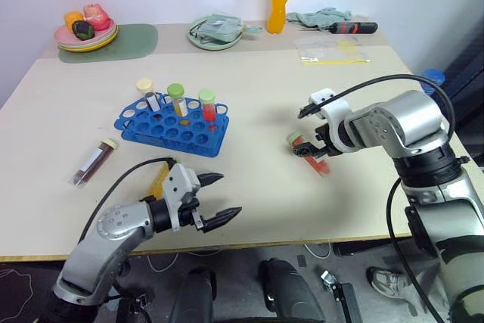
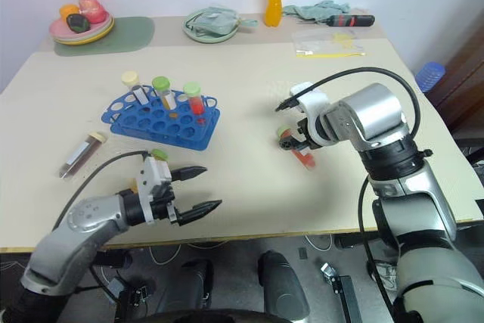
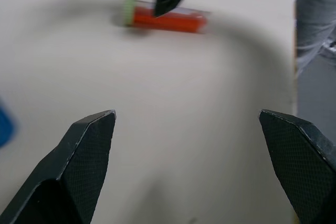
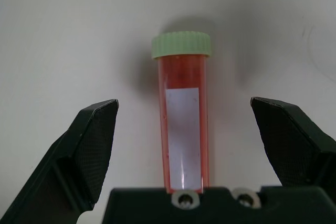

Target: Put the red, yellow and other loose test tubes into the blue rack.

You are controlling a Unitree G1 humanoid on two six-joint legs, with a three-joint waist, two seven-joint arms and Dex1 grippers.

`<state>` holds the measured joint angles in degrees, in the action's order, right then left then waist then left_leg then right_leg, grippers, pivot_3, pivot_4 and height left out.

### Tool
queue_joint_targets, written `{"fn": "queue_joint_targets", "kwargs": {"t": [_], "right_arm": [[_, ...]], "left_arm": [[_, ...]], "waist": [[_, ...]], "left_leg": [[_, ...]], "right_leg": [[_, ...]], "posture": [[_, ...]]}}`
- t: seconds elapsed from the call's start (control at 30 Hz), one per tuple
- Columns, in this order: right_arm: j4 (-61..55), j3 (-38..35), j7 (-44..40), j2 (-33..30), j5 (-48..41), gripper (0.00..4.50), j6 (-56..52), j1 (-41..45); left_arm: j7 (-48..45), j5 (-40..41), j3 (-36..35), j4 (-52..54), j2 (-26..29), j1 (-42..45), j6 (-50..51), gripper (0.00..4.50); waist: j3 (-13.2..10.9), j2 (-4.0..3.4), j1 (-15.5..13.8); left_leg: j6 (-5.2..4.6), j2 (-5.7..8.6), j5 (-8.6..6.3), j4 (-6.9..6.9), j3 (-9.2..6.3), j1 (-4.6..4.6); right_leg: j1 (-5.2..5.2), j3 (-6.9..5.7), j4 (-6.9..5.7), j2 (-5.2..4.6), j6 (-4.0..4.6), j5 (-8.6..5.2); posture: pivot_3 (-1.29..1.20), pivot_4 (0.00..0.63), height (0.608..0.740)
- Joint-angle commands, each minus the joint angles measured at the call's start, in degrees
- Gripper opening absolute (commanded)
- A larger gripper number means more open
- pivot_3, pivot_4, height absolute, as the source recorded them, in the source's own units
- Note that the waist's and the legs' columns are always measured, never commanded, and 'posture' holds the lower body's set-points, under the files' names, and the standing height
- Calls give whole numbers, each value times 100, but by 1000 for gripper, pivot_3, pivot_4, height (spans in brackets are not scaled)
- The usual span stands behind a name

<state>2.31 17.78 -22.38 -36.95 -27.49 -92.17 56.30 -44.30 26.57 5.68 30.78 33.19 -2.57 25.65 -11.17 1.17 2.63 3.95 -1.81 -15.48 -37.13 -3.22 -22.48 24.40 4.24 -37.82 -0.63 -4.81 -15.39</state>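
- Red tube [image 4: 182, 124] lies flat on table [image 1: 249, 111], right of centre — long axis runs far-left to near-right, pale green cap at the far-left end.
- Right gripper [image 1: 311, 147] poised over it, fingers spread wide either side, not touching.
- Left gripper [image 1: 219, 199] near front edge, fingers spread, nothing between them, pointing right.
- Maroon tube [image 1: 94, 162] lies flat left of the blue rack [image 1: 172, 125], cream cap at its far end.
- Rack holds three upright tubes; yellow tube [image 1: 157, 184] lies behind the left gripper — six tubes counted.
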Motion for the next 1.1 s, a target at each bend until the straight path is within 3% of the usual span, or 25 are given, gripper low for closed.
{"fn": "queue_joint_targets", "kwargs": {"t": [0.03,0.07,0.13,0.33,0.4,0.5,0.63,0.73,0.87,0.93,1.0,1.1], "right_arm": [[228,158,80,19,-90,4500,-33,289],[310,233,71,20,-124,4500,-33,325],[404,408,15,25,-197,3702,-33,336],[460,532,116,50,-184,796,-33,316],[229,352,123,61,-114,796,-26,329],[-444,-473,37,232,-292,796,202,185],[-2140,-1358,-371,466,-464,796,2226,-819],[-2669,-1723,-613,1186,-649,796,3569,-1467],[-2348,-1320,-628,2418,-214,796,5379,-1920],[-1579,-938,-695,3039,222,796,6451,-1903],[-879,-449,-1002,3352,795,796,7679,-1861],[-1,-269,-1085,3795,1050,796,8351,-1800]], "left_arm": [[120,-57,-7,311,-27,-101,-99,4477],[162,-55,-14,349,-35,-121,-81,4477],[247,-50,-24,416,-55,-141,-48,4500],[452,5,-58,547,-43,-149,85,4500],[518,34,-136,586,-25,-177,122,4500],[604,60,-407,576,37,-312,116,4500],[834,197,-1172,407,-20,-578,64,4500],[885,216,-1708,104,-97,-724,-144,4500],[1169,29,-2298,-675,-371,-594,-712,4500],[1282,-116,-2514,-1034,-458,-510,-1075,4500],[1372,-119,-2680,-1200,-542,-490,-1249,4500],[1429,-106,-2808,-1293,-588,-537,-1340,4500]], "waist": [[-1,-1,-4],[-1,-1,-5],[-1,-1,-6],[-1,-1,-5],[-1,-2,-5],[-3,-6,10],[-1,-4,-10],[1,-1,3],[-1,-5,13],[1,-1,8],[2,0,9],[2,0,-8]], "left_leg": [[0,0,0,0,0,0],[-1,0,0,0,0,0],[-1,0,0,-1,0,0],[-2,0,-1,-1,0,-1],[-2,0,-1,-1,0,-1],[-2,0,-1,0,1,-1],[-14,-2,-8,4,-5,-4],[-16,-2,-9,2,-4,-4],[-15,-4,-9,-1,0,3],[-15,-3,-8,-4,0,4],[-15,-2,-8,-4,0,8],[-14,-2,-8,-2,0,5]], "right_leg": [[0,0,0,0,0,0],[1,0,-1,0,0,0],[0,0,-1,0,0,0],[1,0,0,0,0,0],[1,0,0,0,0,0],[4,0,-1,0,0,0],[7,-6,-3,3,0,-1],[5,-7,0,2,-2,-1],[4,-3,-10,3,-1,0],[4,-3,-14,3,-1,0],[1,-3,-14,2,0,0],[2,-5,-15,0,0,0]], "posture": [[0,150,740],[0,150,740],[0,150,740],[0,150,740],[0,150,740],[0,150,740],[0,150,740],[0,150,740],[0,150,740],[0,150,740],[0,150,740],[0,150,740]]}}
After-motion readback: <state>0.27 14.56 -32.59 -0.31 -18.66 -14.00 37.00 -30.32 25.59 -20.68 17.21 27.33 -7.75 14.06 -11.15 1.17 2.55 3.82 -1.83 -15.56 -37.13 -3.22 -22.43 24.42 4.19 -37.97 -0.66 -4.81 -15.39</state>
